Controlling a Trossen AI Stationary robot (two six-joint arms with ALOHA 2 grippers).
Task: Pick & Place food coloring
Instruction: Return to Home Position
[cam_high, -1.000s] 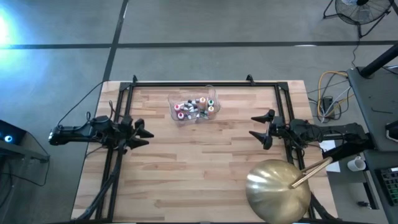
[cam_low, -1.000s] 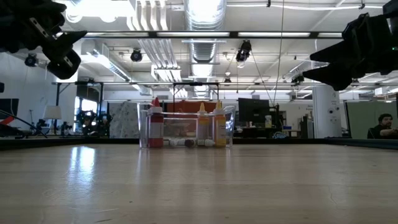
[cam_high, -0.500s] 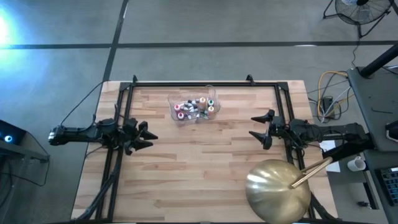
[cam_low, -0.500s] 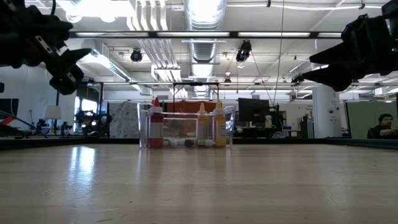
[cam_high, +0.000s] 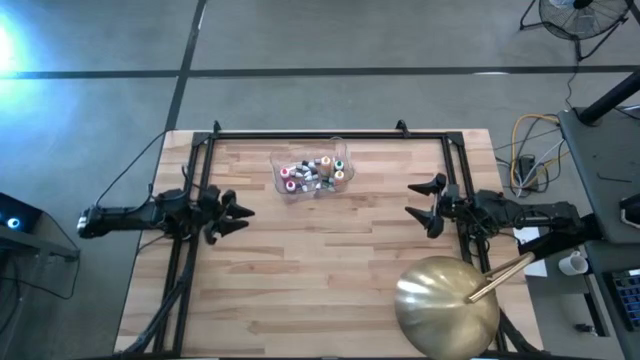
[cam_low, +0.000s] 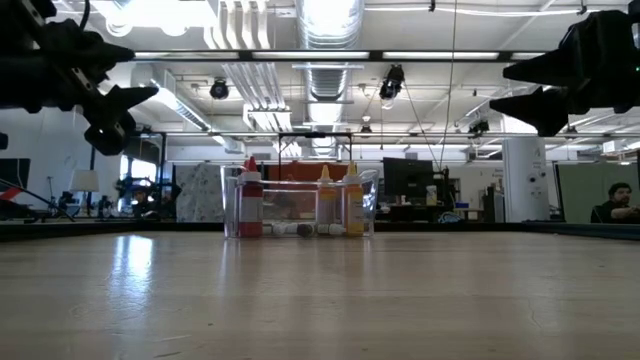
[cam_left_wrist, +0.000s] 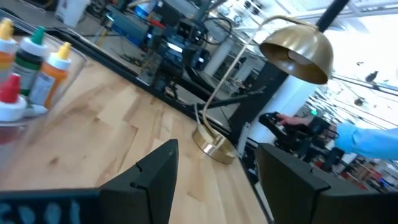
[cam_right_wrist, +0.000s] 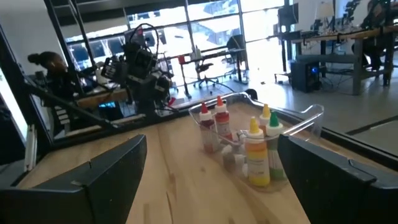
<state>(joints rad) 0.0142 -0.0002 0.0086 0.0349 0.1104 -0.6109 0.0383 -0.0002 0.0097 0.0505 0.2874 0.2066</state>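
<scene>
The food coloring bottles (cam_high: 312, 175) are tiny droppers with red, green, orange and white caps. Some stand and some lie inside a clear plastic tub (cam_high: 283, 186) near the table's far edge, also seen in the low view as bottles (cam_low: 300, 205). My left gripper (cam_high: 240, 214) is open and hovers above the table to the left of the tub, on its near side. My right gripper (cam_high: 410, 199) is open and hovers to the right of the tub. Each wrist view shows the bottles (cam_left_wrist: 28, 68) (cam_right_wrist: 249, 146) ahead of that arm's spread fingers.
A big gold dome (cam_high: 447, 305) with a slanted stem sits at the table's near right corner; the left wrist view shows it as a lamp shade (cam_left_wrist: 295, 46). A dark frame (cam_high: 300, 133) runs along the far and side edges. Bare wood lies between the grippers.
My left gripper has moved toward the table's right, nearer the tub, and dropped somewhat lower. My right gripper has risen a little. Both have stayed open. The tub and bottles have not moved.
</scene>
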